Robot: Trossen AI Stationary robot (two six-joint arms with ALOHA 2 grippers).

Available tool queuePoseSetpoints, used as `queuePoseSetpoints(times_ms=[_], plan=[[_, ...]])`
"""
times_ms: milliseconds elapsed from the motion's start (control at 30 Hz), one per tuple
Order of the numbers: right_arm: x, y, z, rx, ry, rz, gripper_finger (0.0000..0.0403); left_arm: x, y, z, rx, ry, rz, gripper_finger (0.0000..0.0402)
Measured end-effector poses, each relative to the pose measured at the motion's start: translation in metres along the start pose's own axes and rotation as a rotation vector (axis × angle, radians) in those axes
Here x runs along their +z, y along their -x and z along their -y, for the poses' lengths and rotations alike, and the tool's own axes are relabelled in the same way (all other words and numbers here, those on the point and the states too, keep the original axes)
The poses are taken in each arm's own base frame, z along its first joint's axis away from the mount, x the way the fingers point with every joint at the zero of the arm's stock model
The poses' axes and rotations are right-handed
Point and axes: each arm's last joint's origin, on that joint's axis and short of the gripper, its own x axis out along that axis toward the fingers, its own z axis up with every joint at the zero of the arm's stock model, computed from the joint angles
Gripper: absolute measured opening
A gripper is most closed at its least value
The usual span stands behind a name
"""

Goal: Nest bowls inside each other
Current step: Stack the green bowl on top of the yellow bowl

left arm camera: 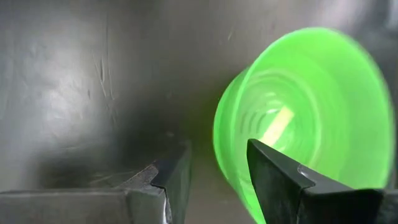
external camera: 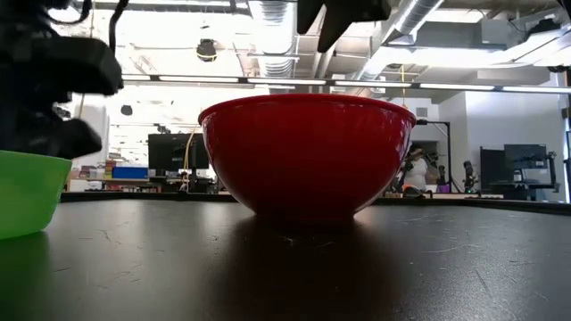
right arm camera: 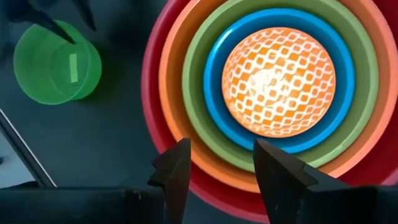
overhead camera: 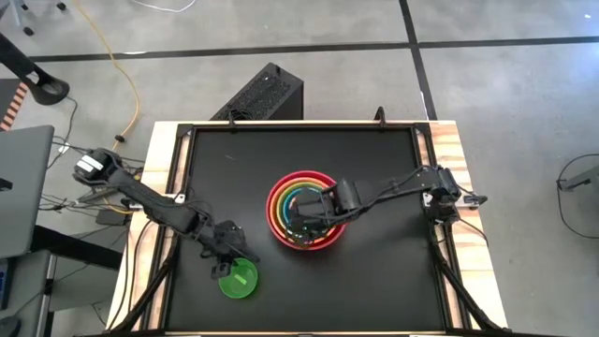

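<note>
Several bowls sit nested in the middle of the table: red outermost [overhead camera: 277, 221], then orange, olive-green [right arm camera: 198, 93] and blue [right arm camera: 214, 87], with a white-patterned orange one [right arm camera: 278, 81] innermost. My right gripper [right arm camera: 222, 171] hangs open above the stack's rim and holds nothing. The small bright green bowl [overhead camera: 240, 280] stands upright on its base near the front left. My left gripper [left arm camera: 217, 180] is open at its rim, slanting down. One finger [left arm camera: 273, 177] is over the bowl's inside and the other [left arm camera: 174, 180] is outside its wall. No touch shows.
The black tabletop [overhead camera: 374, 281] has free room to the right of the stack and behind it. Wooden rails [overhead camera: 454, 159] run along its sides. A black box [overhead camera: 264, 94] and cables lie on the floor beyond the far edge.
</note>
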Motion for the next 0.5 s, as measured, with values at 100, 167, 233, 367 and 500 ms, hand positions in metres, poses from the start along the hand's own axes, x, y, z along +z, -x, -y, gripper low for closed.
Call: queuePoseSetpoints(times_ms=[100,167,233,367,500], plan=[[-0.009,0.002,-0.007,-0.003,0.018,0.015,0.0187,-0.001,-0.010,-0.001,-0.001,0.012,-0.036,0.0143],[-0.015,0.003,-0.012,-0.002,0.035,0.018,0.0187,-0.001,-0.014,-0.001,-0.007,0.017,-0.045,0.0142],[-0.019,0.004,-0.014,0.001,0.046,0.019,0.0187,-0.001,-0.017,-0.001,-0.005,0.026,-0.049,0.0137],[-0.020,0.004,-0.015,0.001,0.049,0.018,0.0187,0.002,-0.017,0.001,-0.009,0.020,-0.043,0.0108],[-0.019,0.004,-0.015,-0.001,0.045,0.018,0.0187,0.006,-0.014,0.005,-0.021,-0.006,-0.055,0.0034]])
